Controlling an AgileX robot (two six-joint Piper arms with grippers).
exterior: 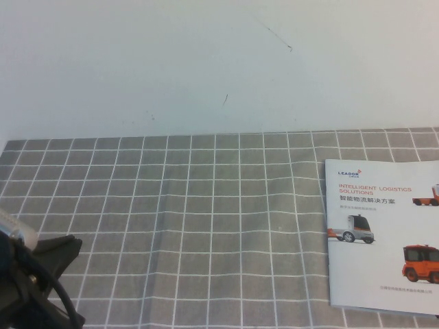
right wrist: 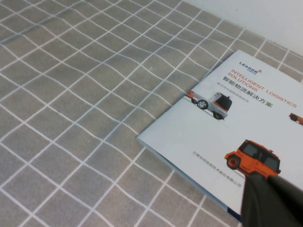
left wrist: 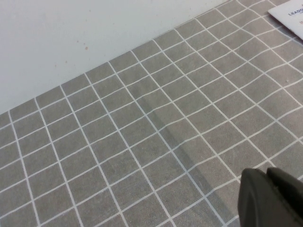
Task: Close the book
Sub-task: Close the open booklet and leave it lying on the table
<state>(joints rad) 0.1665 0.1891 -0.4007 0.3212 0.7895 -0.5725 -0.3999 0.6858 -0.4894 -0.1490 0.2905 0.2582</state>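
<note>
The left claw (exterior: 48, 274) sat at the nearest edge of the surface (exterior: 206, 226), well apart from the book (exterior: 384, 233) and on its left side. In the high view it was only a dark bulk with a cable. Its own wrist camera caught a black tip low in the frame (left wrist: 272, 198), raised over bare checked cloth. Neither view showed whether it was released or clenched.

The right claw (right wrist: 274, 201) did not appear in the high view at all. Only its wrist camera showed it, as a dark wedge over the near corner of the book, apparently above the cover rather than touching it. Its state could not be told either.

The book lay flat on the grey checked cloth, closed, front cover up. The cover was white with red lettering and pictures of small orange and white vehicles. The high view cut off its right edge. The right wrist view showed its spine side and near corner whole (right wrist: 227, 132). The left wrist view caught only one far corner (left wrist: 289, 13).

Beyond the book, the cloth ended against a plain white wall (exterior: 206, 62) bearing a few faint marks.
</note>
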